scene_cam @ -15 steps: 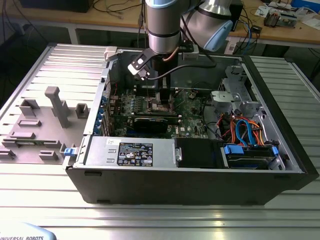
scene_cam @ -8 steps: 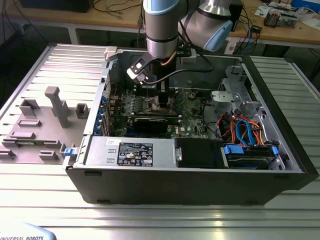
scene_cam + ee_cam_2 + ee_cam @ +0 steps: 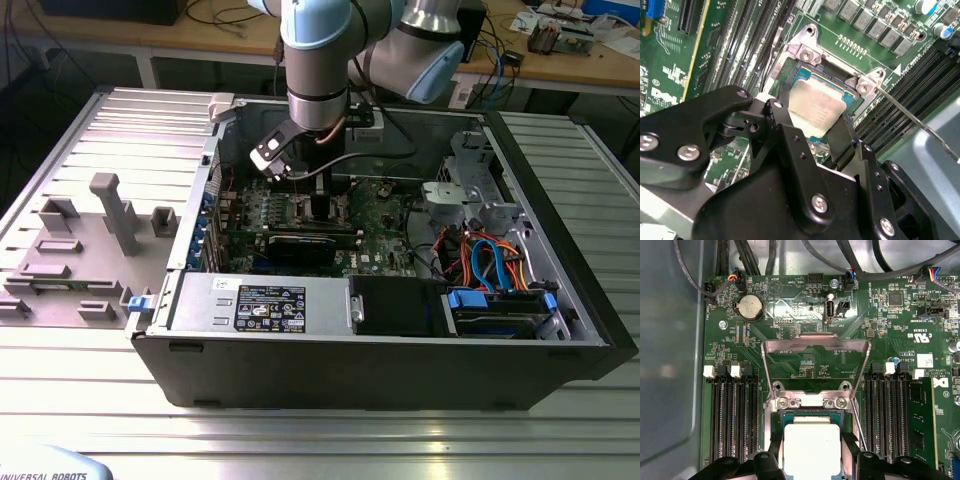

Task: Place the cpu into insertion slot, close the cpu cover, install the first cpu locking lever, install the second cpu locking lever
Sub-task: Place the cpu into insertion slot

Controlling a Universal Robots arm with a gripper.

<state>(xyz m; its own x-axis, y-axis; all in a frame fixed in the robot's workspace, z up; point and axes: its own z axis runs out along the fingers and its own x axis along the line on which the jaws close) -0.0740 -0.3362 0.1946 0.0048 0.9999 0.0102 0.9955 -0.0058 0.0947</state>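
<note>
In both wrist views the cpu [image 3: 812, 447] [image 3: 815, 107], a square chip with a silver-grey top, sits level in or just over the insertion slot [image 3: 809, 412] [image 3: 832, 75] on the green board. My gripper [image 3: 812, 452] [image 3: 812, 120] is part open around the cpu, one black finger [image 3: 774, 452] beside each of two opposite edges. The cpu cover [image 3: 815, 342], a silver frame with a square window, stands flipped up beyond the slot's hinge screws. A thin wire locking lever [image 3: 912, 120] [image 3: 858, 427] runs along one side of the slot. In the exterior view the gripper [image 3: 320, 205] reaches down into the open computer case.
Long black memory slots [image 3: 732, 415] [image 3: 887, 410] flank the socket on both sides. A black card [image 3: 300, 248] lies near the arm. Case walls [image 3: 360, 375], a drive bay with blue and orange cables [image 3: 490, 265], and grey fixtures [image 3: 115, 210] on the exterior view's left surround the work area.
</note>
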